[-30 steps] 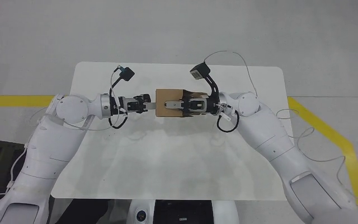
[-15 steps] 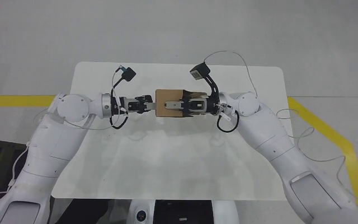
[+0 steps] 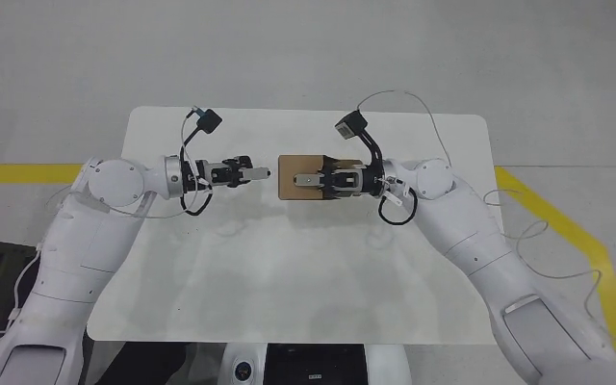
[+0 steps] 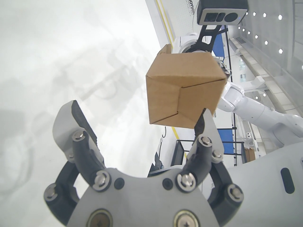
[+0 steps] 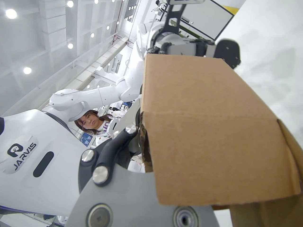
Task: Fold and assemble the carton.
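Carton (image 5: 208, 128) seemingly hides right gripper (image 3: 308, 179) fingers

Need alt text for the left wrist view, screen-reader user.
A brown carton, its folded end flaps facing the camera, hangs in the air above the white table, just ahead of the open left gripper. The right arm extends behind the carton.

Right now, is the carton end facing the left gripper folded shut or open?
Shut. The left wrist view shows the carton with flaps folded flat across that end, edges meeting, no opening.
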`<state>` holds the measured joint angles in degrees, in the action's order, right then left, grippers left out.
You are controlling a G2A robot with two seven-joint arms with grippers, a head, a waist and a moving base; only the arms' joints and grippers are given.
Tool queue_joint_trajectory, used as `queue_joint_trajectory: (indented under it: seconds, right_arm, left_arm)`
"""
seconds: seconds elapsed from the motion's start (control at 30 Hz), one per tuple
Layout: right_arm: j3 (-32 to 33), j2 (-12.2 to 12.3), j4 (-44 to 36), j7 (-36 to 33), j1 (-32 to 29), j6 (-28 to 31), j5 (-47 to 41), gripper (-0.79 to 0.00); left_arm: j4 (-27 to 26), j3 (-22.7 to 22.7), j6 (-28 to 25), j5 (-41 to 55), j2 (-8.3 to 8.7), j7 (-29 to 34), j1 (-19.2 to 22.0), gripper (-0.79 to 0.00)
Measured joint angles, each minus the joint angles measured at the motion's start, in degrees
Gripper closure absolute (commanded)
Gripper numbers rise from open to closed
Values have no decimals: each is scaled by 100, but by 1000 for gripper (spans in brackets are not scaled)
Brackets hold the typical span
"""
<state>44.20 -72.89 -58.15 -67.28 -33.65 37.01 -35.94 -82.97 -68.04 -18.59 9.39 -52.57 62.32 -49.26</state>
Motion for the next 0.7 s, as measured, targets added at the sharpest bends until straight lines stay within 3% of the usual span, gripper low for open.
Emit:
queue_joint_trajectory:
  seconds: [0.17,0.5,0.7]
  right_arm:
    - [26,11,343,-201,-24,-215,45,0]
    - [-233,-152,1055,-334,32,-836,231,0]
    - [-386,-252,1356,-223,123,-1037,569,0]
  left_arm:
    - [-29,-152,-167,-189,39,-104,-80,-785]
    - [-208,-357,-1070,-941,110,-490,-386,-785]
    - [-469,-466,-1215,-1541,154,-764,-586,-785]
